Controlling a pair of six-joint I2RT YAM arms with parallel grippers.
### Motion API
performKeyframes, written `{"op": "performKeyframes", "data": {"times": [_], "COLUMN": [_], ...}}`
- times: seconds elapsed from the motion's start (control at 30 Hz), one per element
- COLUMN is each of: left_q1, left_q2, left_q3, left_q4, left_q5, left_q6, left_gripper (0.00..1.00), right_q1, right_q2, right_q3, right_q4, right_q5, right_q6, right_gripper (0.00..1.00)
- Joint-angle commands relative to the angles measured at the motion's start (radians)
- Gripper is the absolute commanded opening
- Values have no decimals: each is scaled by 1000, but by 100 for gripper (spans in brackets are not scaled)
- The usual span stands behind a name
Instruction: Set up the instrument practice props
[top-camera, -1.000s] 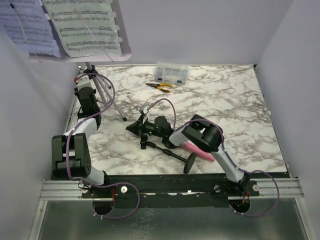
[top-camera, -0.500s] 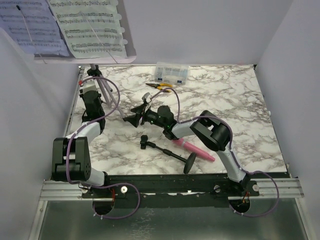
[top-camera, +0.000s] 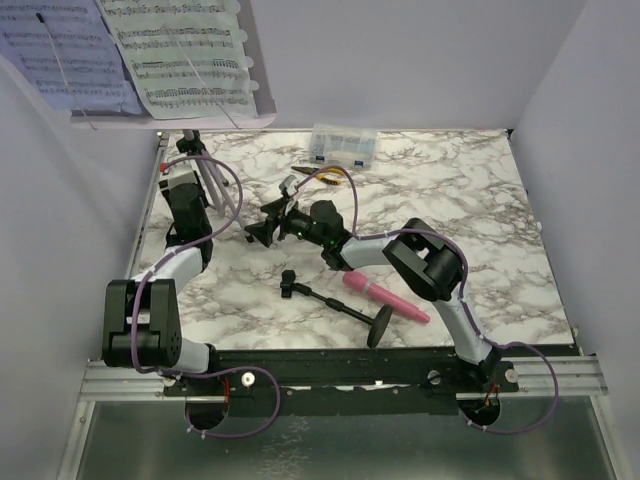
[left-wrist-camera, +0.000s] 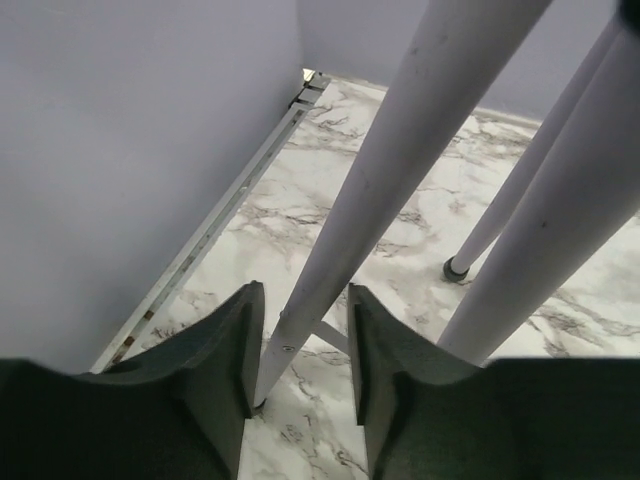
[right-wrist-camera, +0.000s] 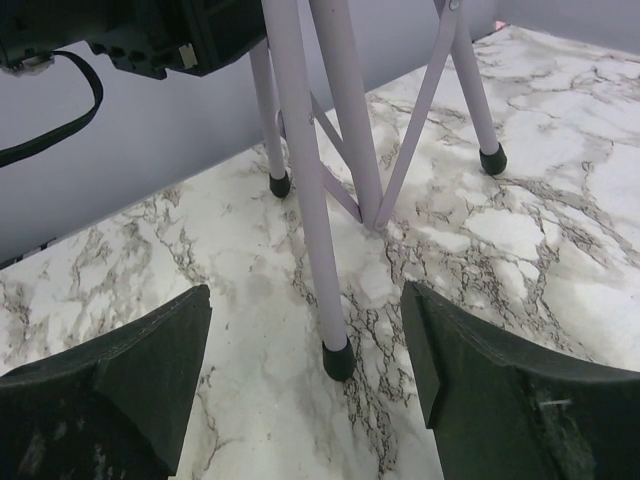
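lilac tripod leg (left-wrist-camera: 400, 150) stands inside the part-open left pincer (left-wrist-camera: 303, 300); right pincer (right-wrist-camera: 305, 300) gapes wide.

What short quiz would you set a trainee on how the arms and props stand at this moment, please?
1. True or false: the pink microphone stands upright in its stand.
2. What runs between the jaws of the left gripper? A) a tripod leg B) the pliers C) the microphone
3. Fill in: the jaws of the right gripper are ___ (open or shut).
Key: 1 false, both lie flat on the table; 2 A; 3 open.
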Motion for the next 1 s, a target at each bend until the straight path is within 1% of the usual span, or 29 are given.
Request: {"op": "performKeyframes", "data": {"times": [0.0, 0.07, 0.13, 0.3, 0.37, 0.47, 0.5, 0.57, 0.63, 0.7, 0.77, 0.83, 0.87, 0.9, 0.97], "left_q1": [-10, -11, -10, -11, -11, -10, -10, -11, -11, -11, -10, -10, -10, -10, -10], "left_q2": [-79, -96, -115, -155, -183, -248, -271, -329, -380, -445, -520, -591, -618, -647, -680], "left_q3": [-12, -13, -18, -19, -13, -3, 2, 33, 56, 43, 20, 1, -9, -19, -37], "left_q4": [20, 12, 6, -55, -131, -296, -358, -546, -731, -821, -872, -906, -911, -912, -909], "left_q5": [-64, -63, -63, -96, -115, -126, -132, -126, -98, -48, 22, 113, 183, 240, 385], "left_q6": [-45, -50, -61, -91, -133, -226, -274, -393, -501, -580, -622, -652, -653, -651, -639], "left_gripper": [51, 59, 63, 71, 78, 88, 90, 91, 91, 92, 94, 94, 94, 94, 96], "right_q1": [-1, -1, -1, -1, -1, -1, -1, -1, -1, -1, -1, -1, 0, 3, 25], "right_q2": [-21, -24, -29, -46, -61, -112, -134, -194, -257, -332, -408, -465, -486, -512, -568], "right_q3": [27, 19, 9, -15, -33, -82, -110, -170, -220, -257, -297, -305, -291, -288, -309], "right_q4": [-21, -17, -11, -8, -7, -16, -24, -49, -128, -261, -406, -606, -743, -836, -971], "right_q5": [-8, -5, -6, -2, 5, 10, 16, 28, 42, 63, 64, 29, 5, -19, -42], "right_q6": [-9, -5, -3, -4, -5, -5, -5, -12, -23, -28, -48, -89, -121, -135, -161], "right_gripper": [83, 84, 84, 86, 86, 87, 88, 89, 89, 89, 88, 87, 83, 81, 80]}}
